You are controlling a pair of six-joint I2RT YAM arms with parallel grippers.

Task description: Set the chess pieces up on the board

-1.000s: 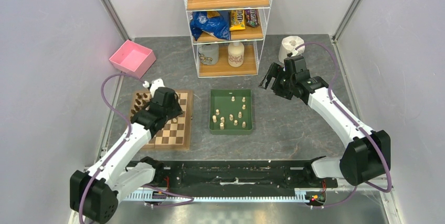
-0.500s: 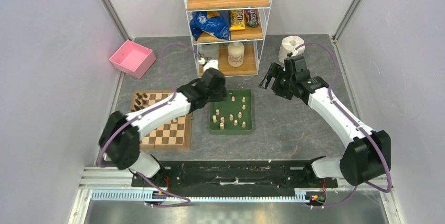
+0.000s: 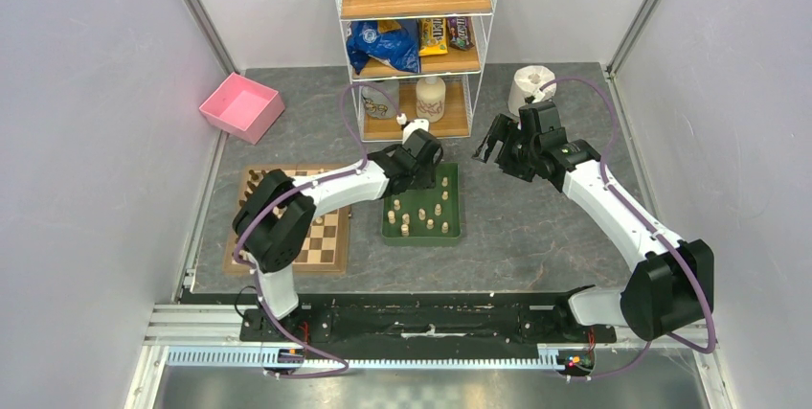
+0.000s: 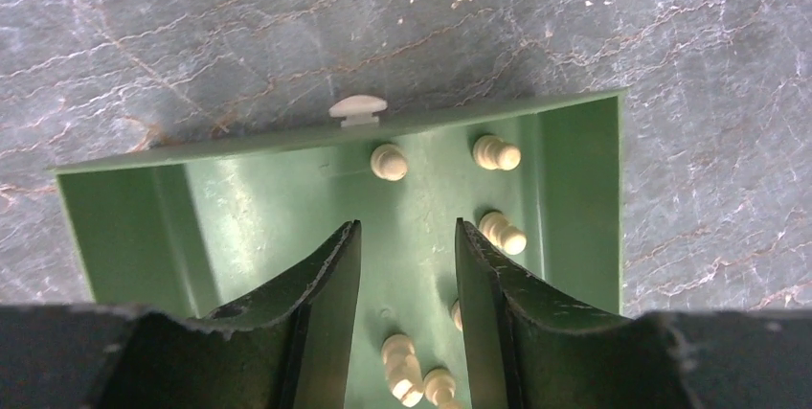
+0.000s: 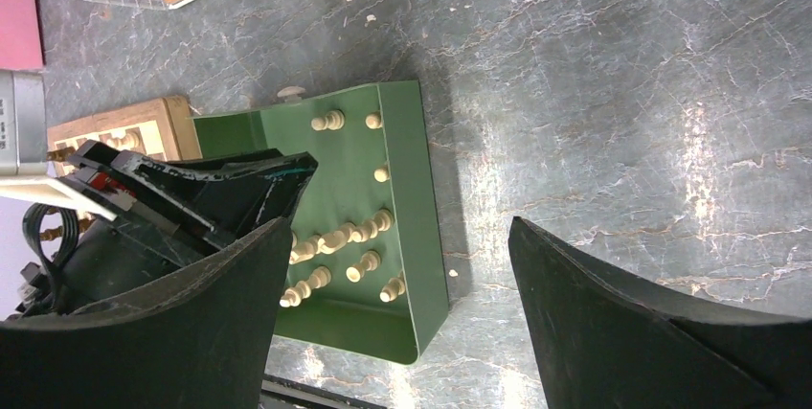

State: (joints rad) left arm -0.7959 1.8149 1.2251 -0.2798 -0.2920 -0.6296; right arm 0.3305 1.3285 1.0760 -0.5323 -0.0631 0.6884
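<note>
- Overhead: my left claw (image 3: 431, 170) hangs above the green tray's (image 3: 421, 235) cream chess pieces (image 3: 422, 215), with the board (image 3: 330, 248) well to its left; my right claw (image 3: 486, 150) hovers off the tray's right.
- Left wrist: claw half-spread, pinching nothing; pieces crowd just below it, so I could topple a neighbour.
- Right wrist: claw spread wide, empty; reaching in could strike my left claw.

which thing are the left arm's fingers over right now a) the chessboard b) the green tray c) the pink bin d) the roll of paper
b: the left wrist view shows the left arm's fingers apart above the floor of the green tray, with cream chess pieces standing and lying around them and nothing between them.
</note>
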